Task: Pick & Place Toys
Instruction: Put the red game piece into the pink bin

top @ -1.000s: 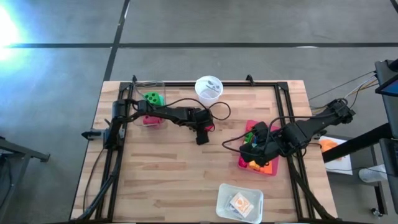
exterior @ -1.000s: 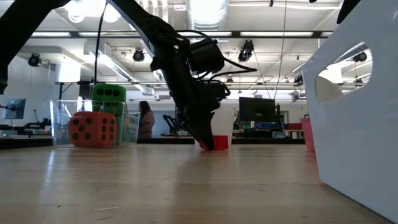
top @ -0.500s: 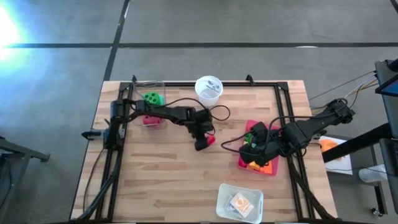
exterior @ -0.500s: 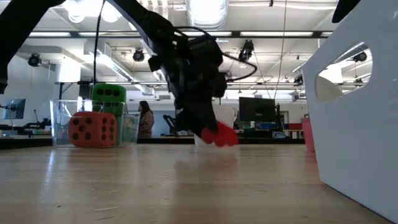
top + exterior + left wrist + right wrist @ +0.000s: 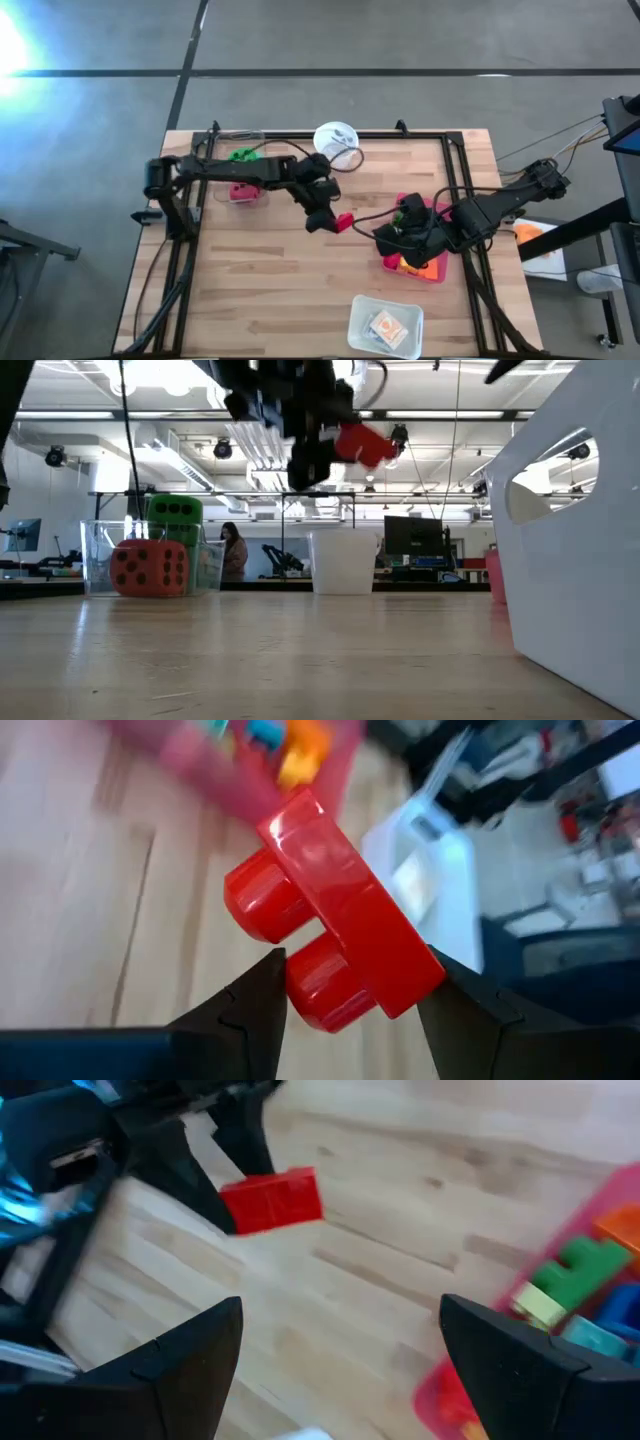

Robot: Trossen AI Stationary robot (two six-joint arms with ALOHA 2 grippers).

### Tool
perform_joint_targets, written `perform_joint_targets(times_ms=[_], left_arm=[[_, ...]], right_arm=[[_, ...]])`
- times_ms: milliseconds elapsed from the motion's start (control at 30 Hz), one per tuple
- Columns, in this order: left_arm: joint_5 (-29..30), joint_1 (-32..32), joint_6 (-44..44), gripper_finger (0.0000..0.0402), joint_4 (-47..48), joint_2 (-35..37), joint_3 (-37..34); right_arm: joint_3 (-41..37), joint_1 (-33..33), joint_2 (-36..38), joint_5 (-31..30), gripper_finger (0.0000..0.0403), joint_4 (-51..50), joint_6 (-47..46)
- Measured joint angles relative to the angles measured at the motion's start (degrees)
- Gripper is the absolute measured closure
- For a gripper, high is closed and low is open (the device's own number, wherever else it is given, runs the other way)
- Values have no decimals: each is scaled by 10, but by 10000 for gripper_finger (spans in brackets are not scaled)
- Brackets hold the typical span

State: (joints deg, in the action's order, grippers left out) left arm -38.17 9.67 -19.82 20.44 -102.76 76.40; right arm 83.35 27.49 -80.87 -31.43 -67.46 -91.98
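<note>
Left gripper [image 5: 345, 1010] grips a red brick [image 5: 330, 935] by its studded end, brick lifted clear of the counter [image 5: 260, 290] near its middle, between the cup [image 5: 336, 137] and the pink tray [image 5: 437, 270]. In the low view the brick [image 5: 362, 444] hangs high above the wood, tilted. Right gripper [image 5: 335, 1355] stands wide open, holding nothing, high up by the pink tray, its fingers pointed toward the brick [image 5: 272, 1201]. Judgement: the step in hand is the handover to the right gripper. Where the brick is meant to go after that I cannot tell; the clear bin [image 5: 150, 565] at the far left corner already holds a red die [image 5: 148, 567] and a green die [image 5: 175, 515]. To do it well: keep the grip firm, since the hold is on one end and the brick could twist; travel high enough to clear rims and cables; bring the brick to the right gripper, which waits close by; let the right gripper close on the brick before letting go. More bricks [image 5: 412, 262] lie in the pink tray. The white tray [image 5: 386, 325] at the near edge holds a small orange-marked packet [image 5: 388, 325]; its print is too small to read. No other writing or brand can be made out.
</note>
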Motion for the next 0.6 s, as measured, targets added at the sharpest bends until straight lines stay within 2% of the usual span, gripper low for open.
perform_joint_targets(times_ms=[333, 600], left_arm=[[-7, -7, -137, 218, -106, 83, 1], [-7, -23, -163, 218, -116, 89, 1]], right_arm=[[6, -14, -16, -66, 71, 33, 11], [55, -38, -38, -73, 71, 30, 57]])
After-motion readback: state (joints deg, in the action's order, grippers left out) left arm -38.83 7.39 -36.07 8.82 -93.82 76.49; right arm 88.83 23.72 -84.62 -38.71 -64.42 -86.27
